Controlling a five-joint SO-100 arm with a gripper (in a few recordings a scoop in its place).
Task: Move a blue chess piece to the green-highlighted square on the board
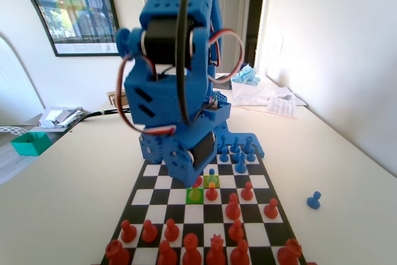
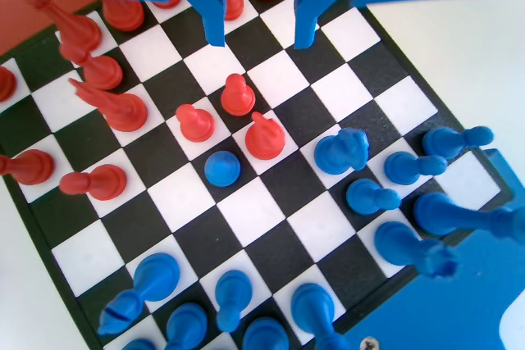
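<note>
A blue chess piece [image 2: 221, 168], a small round-headed pawn, stands beside three red pawns near the middle of the board [image 2: 385, 67]. In the fixed view this pawn [image 1: 211, 174] is on the paler yellow-green square. The green-highlighted square [image 1: 189, 200] lies one square diagonally nearer the camera and to the left, and a small piece tinted by the highlight stands on it. My gripper [image 2: 260, 38] is open with nothing between its jaws. It hovers over the squares beyond three red pawns [image 2: 238, 94], well apart from the blue pawn. The bent blue arm [image 1: 173, 91] hangs over the board's far half.
Taller blue pieces [image 2: 340, 152] crowd the board's arm side. Red pieces [image 1: 191, 243] fill the near rows of the fixed view. Another blue pawn [image 1: 314, 200] lies off the board on the table at right. A green box [image 1: 30, 143] sits far left and papers [image 1: 279, 105] back right.
</note>
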